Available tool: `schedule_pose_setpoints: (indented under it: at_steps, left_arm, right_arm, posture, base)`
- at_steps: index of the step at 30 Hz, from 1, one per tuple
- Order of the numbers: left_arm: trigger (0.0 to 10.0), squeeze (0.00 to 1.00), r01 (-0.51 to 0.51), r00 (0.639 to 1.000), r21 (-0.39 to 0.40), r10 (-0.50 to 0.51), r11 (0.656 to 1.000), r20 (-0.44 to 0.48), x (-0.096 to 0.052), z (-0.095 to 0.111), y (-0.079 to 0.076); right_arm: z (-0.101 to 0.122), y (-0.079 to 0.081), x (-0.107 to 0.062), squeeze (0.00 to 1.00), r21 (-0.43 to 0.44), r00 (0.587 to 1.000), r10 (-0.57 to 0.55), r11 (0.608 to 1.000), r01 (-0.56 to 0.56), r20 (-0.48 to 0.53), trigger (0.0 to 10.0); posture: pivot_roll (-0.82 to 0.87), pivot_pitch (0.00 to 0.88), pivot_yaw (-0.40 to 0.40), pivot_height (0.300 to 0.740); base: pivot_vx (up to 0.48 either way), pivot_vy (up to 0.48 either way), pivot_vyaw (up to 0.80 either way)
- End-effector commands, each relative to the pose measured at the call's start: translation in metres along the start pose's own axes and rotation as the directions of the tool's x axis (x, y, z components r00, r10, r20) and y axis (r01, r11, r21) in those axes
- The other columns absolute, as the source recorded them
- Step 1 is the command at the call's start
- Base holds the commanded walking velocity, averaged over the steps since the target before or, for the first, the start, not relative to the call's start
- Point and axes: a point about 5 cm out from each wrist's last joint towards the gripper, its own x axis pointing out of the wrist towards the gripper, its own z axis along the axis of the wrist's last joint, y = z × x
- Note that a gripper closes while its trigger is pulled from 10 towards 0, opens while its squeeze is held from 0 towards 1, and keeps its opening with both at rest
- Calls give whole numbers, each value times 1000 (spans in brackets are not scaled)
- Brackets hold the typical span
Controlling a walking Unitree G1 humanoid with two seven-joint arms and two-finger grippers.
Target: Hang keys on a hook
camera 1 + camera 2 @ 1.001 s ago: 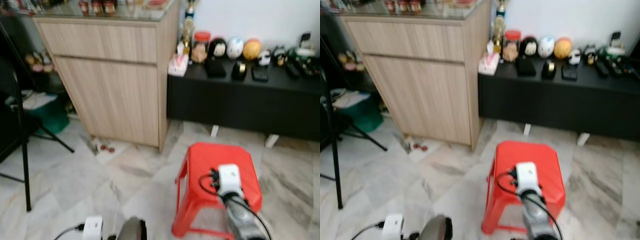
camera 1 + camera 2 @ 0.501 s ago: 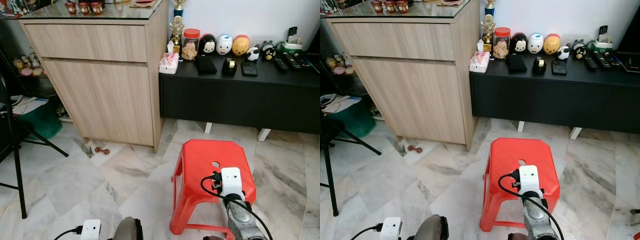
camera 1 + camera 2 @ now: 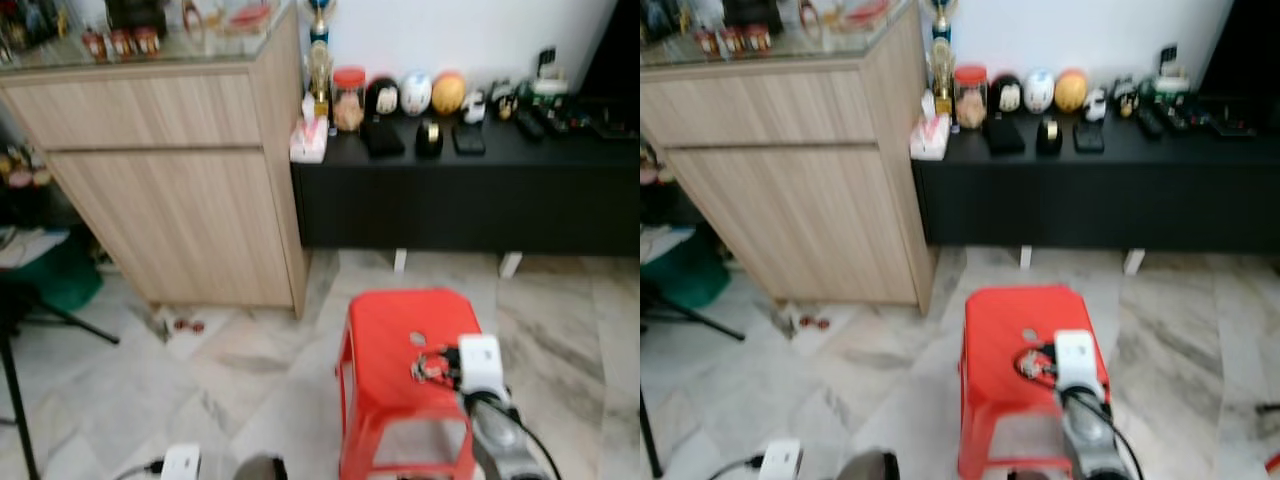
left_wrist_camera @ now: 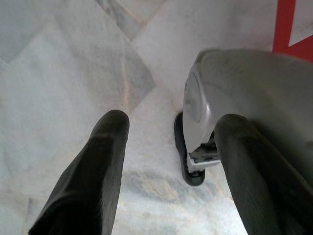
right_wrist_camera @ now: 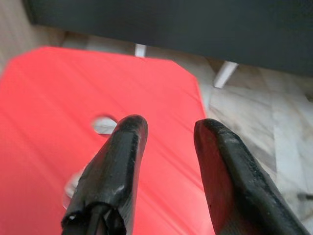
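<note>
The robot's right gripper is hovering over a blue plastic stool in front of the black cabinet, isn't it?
Not quite: the stool is red, not blue, as the left eye view shows. The rest holds: the right gripper hovers over it, in front of the black cabinet.

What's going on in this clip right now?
The robot stands over a red stool on a marble floor. Its right gripper hangs open above the seat, near a small bunch of keys lying by the seat's hole. The left gripper hangs open, idle, over the floor. Nothing is held yet.
</note>
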Motion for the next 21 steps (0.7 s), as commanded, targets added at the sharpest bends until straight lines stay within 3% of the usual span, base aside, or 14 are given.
schedule_pose_setpoints:
  at_steps: [1,14,21]
  left_arm:
    - [10000,0,-12,1000,-4,12,1000,-17,-1,-4,3]
    - [10000,0,-9,1000,-4,9,1000,-19,-1,-4,2]
    - [10000,0,-11,1000,-8,11,1000,-21,-1,-5,3]
  right_arm:
    - [3,6,0,0,3,1000,20,1000,-20,13,10000]
    - [2,14,1,0,-41,996,93,995,-93,-5,10000]
    - [0,16,0,0,-64,994,109,992,-109,-17,10000]
  posture:
    - [-12,18,19,626]
    - [-12,12,16,626]
    - [-11,18,14,626]
  base:
    - [285,0,0]
    - [22,0,0]
    - [259,0,0]
